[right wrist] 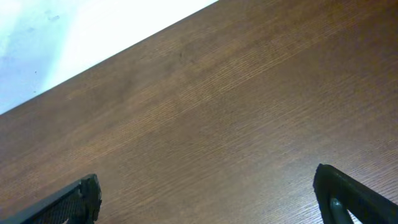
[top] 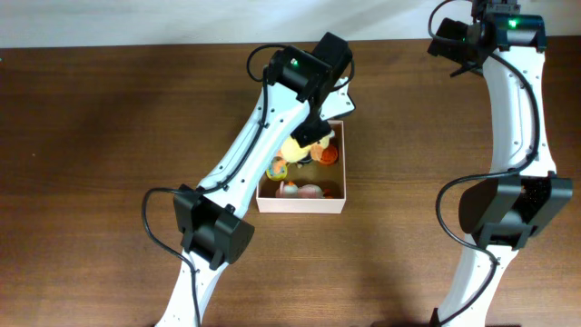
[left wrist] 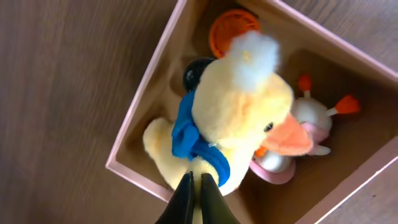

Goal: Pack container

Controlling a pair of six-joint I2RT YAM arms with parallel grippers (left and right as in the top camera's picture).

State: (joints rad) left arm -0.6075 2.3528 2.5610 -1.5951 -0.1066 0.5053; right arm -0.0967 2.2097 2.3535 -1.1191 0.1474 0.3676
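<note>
Over the container [top: 300, 202] at the middle of the bench [top: 91, 136], left jaws sit clenched on the plush duck [left wrist: 239, 106] over the other toys [left wrist: 311, 118] inside, right jaws hang released well apart: placing step, next move likely needs lowering, then release.

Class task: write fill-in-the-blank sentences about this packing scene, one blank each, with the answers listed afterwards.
The plush duck, over the container, wears a ____ scarf.
The left gripper is ____ on the duck.
The right gripper stands ____ above the table.
Answers: blue; shut; open.
</note>
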